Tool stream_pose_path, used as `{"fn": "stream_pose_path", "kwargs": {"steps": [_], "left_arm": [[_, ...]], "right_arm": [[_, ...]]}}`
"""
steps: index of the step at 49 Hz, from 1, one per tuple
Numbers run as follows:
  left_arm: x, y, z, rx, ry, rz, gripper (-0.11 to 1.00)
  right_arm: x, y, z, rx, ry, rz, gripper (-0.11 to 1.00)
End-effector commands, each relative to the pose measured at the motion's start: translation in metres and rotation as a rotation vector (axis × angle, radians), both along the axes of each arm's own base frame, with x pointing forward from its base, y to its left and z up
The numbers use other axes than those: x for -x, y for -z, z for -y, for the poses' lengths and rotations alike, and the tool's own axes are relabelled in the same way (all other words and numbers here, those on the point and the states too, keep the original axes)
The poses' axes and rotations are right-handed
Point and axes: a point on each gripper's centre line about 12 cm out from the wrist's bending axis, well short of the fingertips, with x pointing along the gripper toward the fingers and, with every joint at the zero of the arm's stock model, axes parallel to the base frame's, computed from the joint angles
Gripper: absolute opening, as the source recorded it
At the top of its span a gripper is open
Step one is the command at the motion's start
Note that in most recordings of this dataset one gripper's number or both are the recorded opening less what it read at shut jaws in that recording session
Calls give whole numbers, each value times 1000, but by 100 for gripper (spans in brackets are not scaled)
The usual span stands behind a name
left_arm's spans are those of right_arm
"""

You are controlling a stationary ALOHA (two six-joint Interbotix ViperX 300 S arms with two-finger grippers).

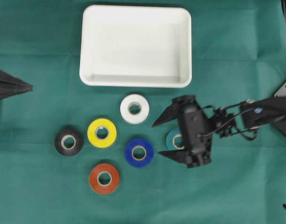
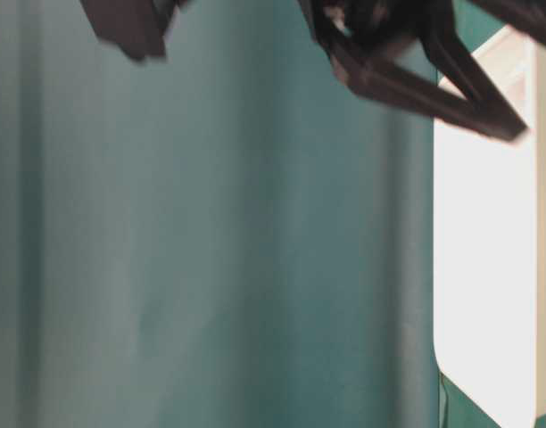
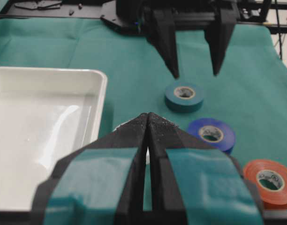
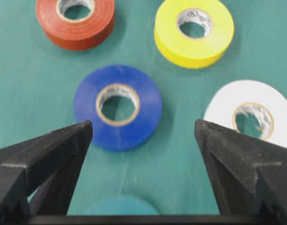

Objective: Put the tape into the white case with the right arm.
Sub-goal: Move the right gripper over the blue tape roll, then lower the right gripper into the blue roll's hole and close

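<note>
The right claw (image 1: pixel 160 140) hangs over the teal tape (image 1: pixel 175 139) with its fingers spread wide, gripping nothing. The left claw (image 3: pixel 148 123) is pressed together. The white case (image 1: pixel 136 82) holds no rolls.

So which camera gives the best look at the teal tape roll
The left wrist view: the teal tape roll lies whole on the cloth, just past the right arm's open jaws. Overhead, the gripper hides about half of it. The right wrist view catches only its top edge; the table-level view misses it.
</note>
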Motion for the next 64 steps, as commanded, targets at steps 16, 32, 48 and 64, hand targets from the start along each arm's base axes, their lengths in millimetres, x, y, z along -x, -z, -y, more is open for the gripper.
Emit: {"fn": "stream_pose_path", "kwargs": {"steps": [16,32,48,64], "left_arm": [[-1,2,1,1,4,-8,0],[-1,3,1,0,4,-11,0],[0,5,1,0,4,-12,0],[0,6,1,1,4,-15,0]], "right_arm": [[-47,-3,-9,-5,0,26,66],[-51,10,-8,6,6,-22,66],[-56,24,-8,44,14,-193,66],[-59,28,-8,52,14,-224,65]]}}
